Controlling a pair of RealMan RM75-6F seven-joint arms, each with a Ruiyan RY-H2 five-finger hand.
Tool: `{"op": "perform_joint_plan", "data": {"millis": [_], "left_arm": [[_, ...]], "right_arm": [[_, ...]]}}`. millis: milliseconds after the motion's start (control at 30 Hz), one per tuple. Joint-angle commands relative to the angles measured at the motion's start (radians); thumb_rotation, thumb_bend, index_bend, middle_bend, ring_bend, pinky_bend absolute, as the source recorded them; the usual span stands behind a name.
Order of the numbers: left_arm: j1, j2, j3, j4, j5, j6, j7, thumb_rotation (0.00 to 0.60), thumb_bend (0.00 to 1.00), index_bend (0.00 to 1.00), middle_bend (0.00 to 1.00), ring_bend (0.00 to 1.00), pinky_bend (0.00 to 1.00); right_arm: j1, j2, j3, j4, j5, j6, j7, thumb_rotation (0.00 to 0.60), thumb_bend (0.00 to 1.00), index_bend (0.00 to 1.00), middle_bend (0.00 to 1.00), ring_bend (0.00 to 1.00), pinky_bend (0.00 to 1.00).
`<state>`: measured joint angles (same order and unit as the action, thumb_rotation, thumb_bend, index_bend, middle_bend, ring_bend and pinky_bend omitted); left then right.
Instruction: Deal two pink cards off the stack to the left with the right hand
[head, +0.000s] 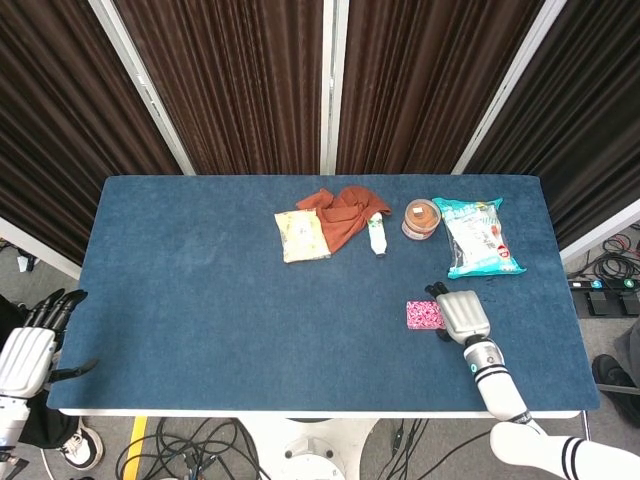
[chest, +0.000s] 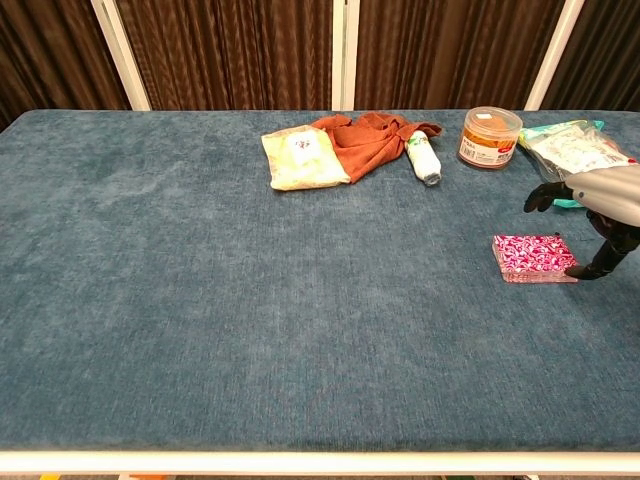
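A blue-covered bench (head: 200, 290) stands in front of dark brown curtains, seen from above in the head view and from lower down in the chest view. Toward the right front of the bench lies a small stack of pink patterned cards (head: 424, 315), flat on the cloth. The right hand (head: 460, 314) is just beside the stack on its right, palm down, its back white and its fingers dark; in the chest view the thumb tip (chest: 583, 272) reaches down to the stack's near right corner while the other fingers (chest: 540, 198) extend above the far side of the cards. The fingers are spread and hold nothing, and no card is lifted off the stack. The left hand (head: 28, 349) hangs off the left front edge of the bench, well away from the cards, its fingers apart and holding nothing; only the head view shows it. Along the far side of the bench sit several other things: a pale yellow packet (head: 301, 235), a crumpled rust-orange cloth (head: 343, 212) touching it, a small white bottle (head: 377, 235) lying on its side against the cloth, a round tub with an orange-brown lid (head: 421, 218), and a teal and white snack bag (head: 478, 236) at the right.
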<state>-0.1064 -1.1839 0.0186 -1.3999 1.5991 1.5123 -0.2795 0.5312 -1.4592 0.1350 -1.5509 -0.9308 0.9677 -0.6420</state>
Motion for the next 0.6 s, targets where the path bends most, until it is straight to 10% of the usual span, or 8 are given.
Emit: {"op": "perform_joint_plan", "data": {"millis": [33, 600], "left_arm": [[0.000, 0.000, 0.000, 0.003, -0.002, -0.001, -0.002, 0.600, 0.02, 0.09, 0.10, 0.00, 0.13], [0.004, -0.005, -0.001, 0.016, -0.007, -0.004, -0.017, 0.600, 0.02, 0.09, 0.10, 0.00, 0.13]], "right_arm": [[0.011, -0.009, -0.006, 0.002, 0.010, -0.003, -0.001, 0.600, 0.15, 0.19, 0.19, 0.76, 0.88], [0.051, -0.066, -0.033, 0.047, 0.051, 0.019, -0.012, 0.600, 0.15, 0.23, 0.24, 0.76, 0.88]]}}
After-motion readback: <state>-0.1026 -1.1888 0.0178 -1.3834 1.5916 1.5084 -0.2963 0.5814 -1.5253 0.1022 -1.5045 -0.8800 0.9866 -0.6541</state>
